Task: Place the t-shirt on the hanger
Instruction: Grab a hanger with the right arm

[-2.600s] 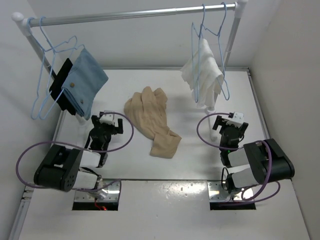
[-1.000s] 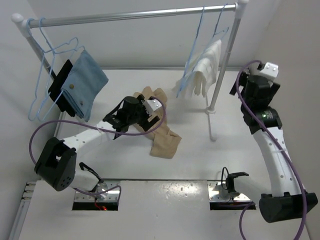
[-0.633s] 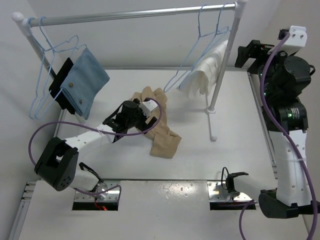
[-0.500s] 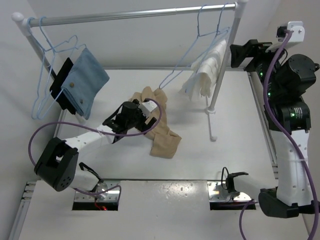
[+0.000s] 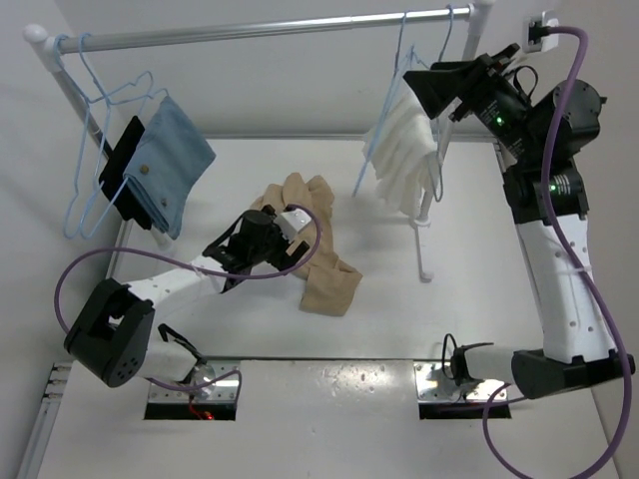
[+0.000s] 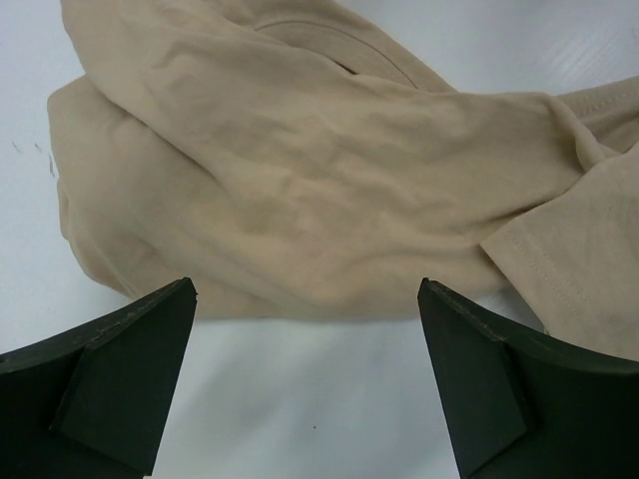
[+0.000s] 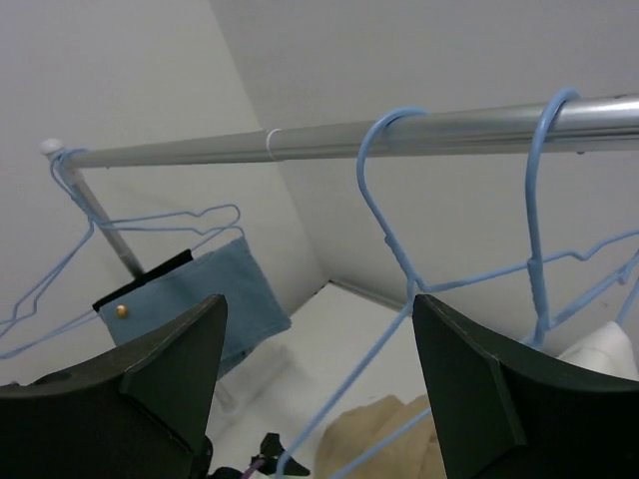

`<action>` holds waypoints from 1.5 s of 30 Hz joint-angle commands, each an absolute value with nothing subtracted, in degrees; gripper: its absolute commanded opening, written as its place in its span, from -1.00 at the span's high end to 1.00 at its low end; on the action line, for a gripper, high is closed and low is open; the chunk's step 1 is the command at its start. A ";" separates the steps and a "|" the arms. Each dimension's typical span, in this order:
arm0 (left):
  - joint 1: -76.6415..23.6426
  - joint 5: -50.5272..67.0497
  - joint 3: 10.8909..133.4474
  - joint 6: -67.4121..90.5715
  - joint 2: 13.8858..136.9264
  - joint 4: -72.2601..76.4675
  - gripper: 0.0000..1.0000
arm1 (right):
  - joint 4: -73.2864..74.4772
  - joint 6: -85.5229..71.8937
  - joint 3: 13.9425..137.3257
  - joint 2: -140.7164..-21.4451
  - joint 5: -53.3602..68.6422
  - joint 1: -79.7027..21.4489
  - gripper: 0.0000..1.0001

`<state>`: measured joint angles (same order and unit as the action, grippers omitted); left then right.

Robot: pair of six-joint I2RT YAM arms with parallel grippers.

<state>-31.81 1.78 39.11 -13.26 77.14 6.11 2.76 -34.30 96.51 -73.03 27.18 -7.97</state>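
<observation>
1. Top external view shows the t-shirt lying crumpled near the middle of the white table, not on any hanger.
2. The left gripper is low at the shirt's left edge.
3. In the left wrist view its jaws are spread wide and hold nothing, with the cloth just ahead of the tips.
4. The right gripper is raised to the rail, beside the white cloth.
5. In the right wrist view its fingers stand apart, closing, with the neck of the hanger between them, close to one fingertip.
6. This hanger hooks on the rail.
</observation>
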 commanded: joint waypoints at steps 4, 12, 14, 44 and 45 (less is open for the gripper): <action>-32.08 1.23 38.23 -13.71 75.32 7.82 -0.98 | 5.17 -37.54 101.95 -76.54 22.16 -10.63 -0.46; -32.08 0.01 37.10 -14.24 74.71 8.35 -0.98 | 14.32 -34.72 104.77 -80.33 13.48 -12.48 -0.29; -32.08 0.00 36.57 -14.24 74.71 8.87 -0.98 | 14.33 -32.71 103.01 -79.02 11.00 -13.00 -0.26; -32.08 -2.72 32.61 -15.29 72.60 13.01 -0.98 | 9.67 -24.70 97.83 -83.94 16.08 -13.01 0.40; -32.08 -2.72 32.61 -15.29 72.60 13.53 -0.98 | 9.06 -24.70 97.30 -83.33 16.08 -13.01 0.40</action>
<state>-31.83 -1.76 33.21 -14.98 74.56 10.57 13.02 -25.41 99.07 -84.88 14.31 -12.58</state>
